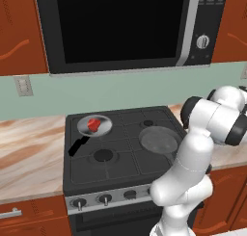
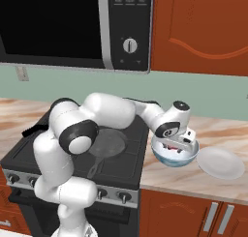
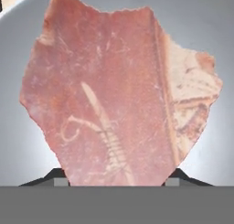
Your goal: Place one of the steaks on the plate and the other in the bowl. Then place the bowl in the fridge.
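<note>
No legible brand or lettering anywhere; tiny marks on the microwave control panel above its dial, too small to read. Pale pink steak with a whitish fat edge, lying inside the white bowl with the pale blue outside, on the marbled tabletop just right of the black stove. In the hand view, long axis of that steak running from bottom to top of the picture, fat band along its right side, grey-white bowl interior around it. Hand low over the bowl, fingertips set at either side of the steak's near edge; gripping or merely standing apart beside it, cannot tell. Flat white plate bare, just right of the bowl, rims nearly touching. Bright red steak sitting in the small grey frying pan on the rear left burner, black handle pointing toward the front left. Second grey frying pan on the right side of the stove, nothing in it.
</note>
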